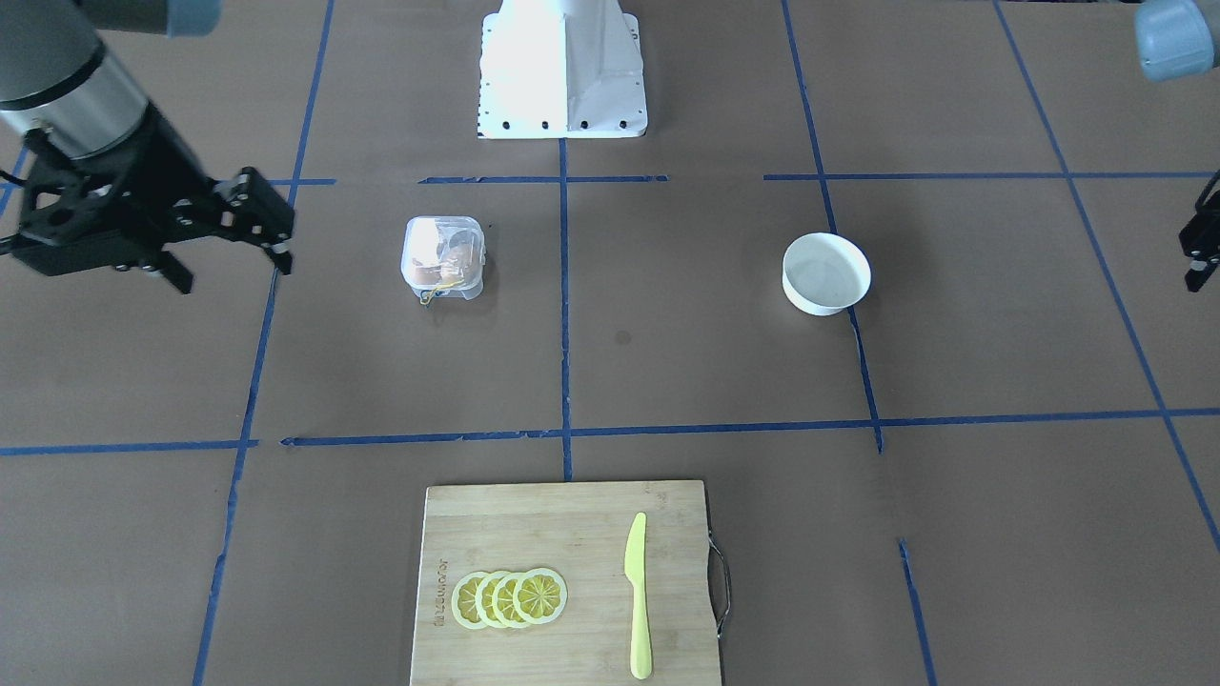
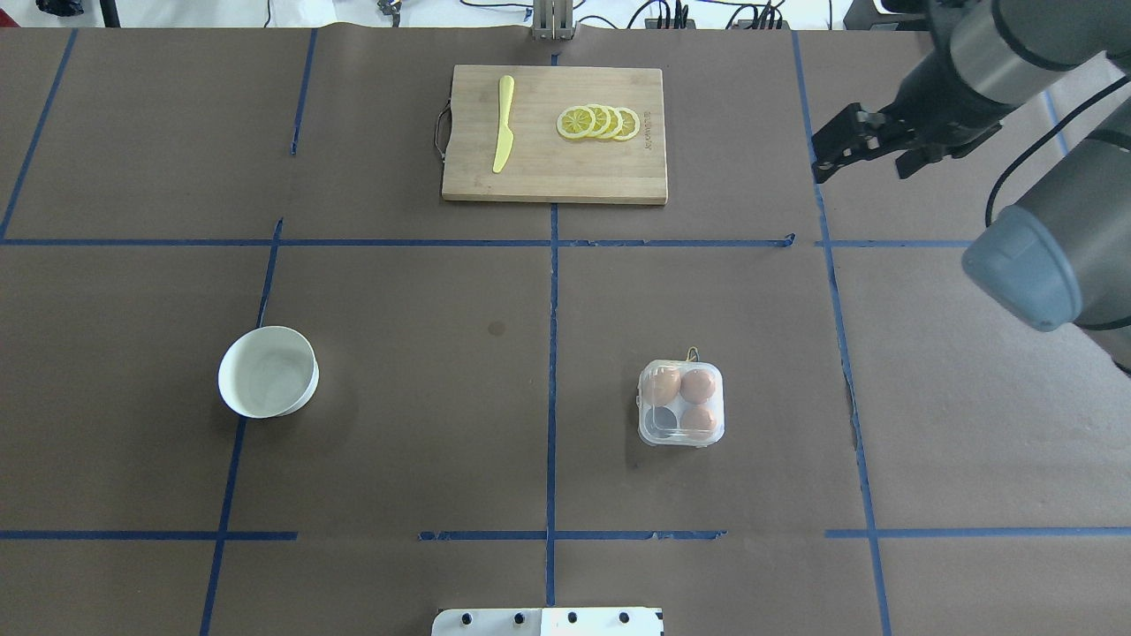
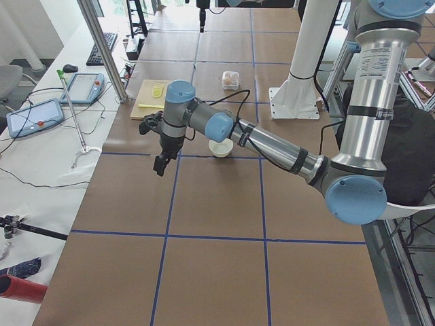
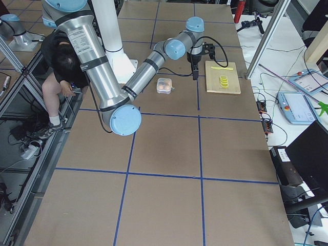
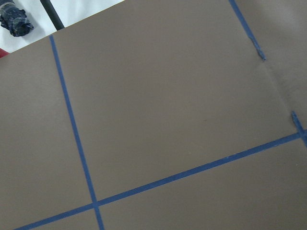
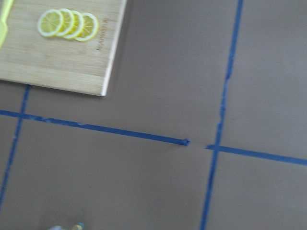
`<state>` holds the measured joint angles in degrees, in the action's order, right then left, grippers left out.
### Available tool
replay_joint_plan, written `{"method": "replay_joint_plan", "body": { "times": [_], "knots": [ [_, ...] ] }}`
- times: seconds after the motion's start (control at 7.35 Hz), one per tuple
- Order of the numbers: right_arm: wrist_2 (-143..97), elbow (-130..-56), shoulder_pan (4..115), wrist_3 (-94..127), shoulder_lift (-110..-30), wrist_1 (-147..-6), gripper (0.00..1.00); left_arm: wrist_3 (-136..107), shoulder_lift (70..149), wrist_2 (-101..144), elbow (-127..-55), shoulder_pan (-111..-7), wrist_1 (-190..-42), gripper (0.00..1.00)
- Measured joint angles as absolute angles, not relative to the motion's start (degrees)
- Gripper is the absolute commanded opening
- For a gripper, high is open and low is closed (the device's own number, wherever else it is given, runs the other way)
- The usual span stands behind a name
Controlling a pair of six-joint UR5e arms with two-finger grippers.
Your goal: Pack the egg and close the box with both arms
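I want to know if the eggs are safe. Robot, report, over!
Right pincer open, empty. Left pincer: open, empty. Box lid looks down, three eggs inside. Nothing touching it.

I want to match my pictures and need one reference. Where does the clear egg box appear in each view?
Front-facing: box, left of centre.
Overhead: box, right of centre.
Exterior left: box, far, top centre.
Exterior right: box, upper centre.
Left wrist: not in it.
Right wrist: cannot tell; maybe a sliver at bottom edge.
Shared landmark: cutting board.
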<state>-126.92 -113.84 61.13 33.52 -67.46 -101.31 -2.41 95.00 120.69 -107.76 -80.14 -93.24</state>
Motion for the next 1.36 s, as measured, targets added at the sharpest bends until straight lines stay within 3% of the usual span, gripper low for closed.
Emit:
{"method": "replay_joint_plan", "body": {
  "times": [0.41,0.68,1.36],
  "knots": [
    [-131.5,-107.7,77.3,1.5,-79.8,-103.2,1.0,16.0,91.5,126.4,-102.3,-87.4,-93.2,1.0],
    [-135.6,-103.0,84.2,-4.0,-85.8,-101.7,1.0,20.6,90.0,128.6,-100.1,-88.3,-93.6,1.0],
    [-137.1,-94.5,90.3,-4.9,-90.8,-98.6,1.0,22.2,89.7,129.7,-92.9,-88.6,-93.3,1.0]
  ]
}}
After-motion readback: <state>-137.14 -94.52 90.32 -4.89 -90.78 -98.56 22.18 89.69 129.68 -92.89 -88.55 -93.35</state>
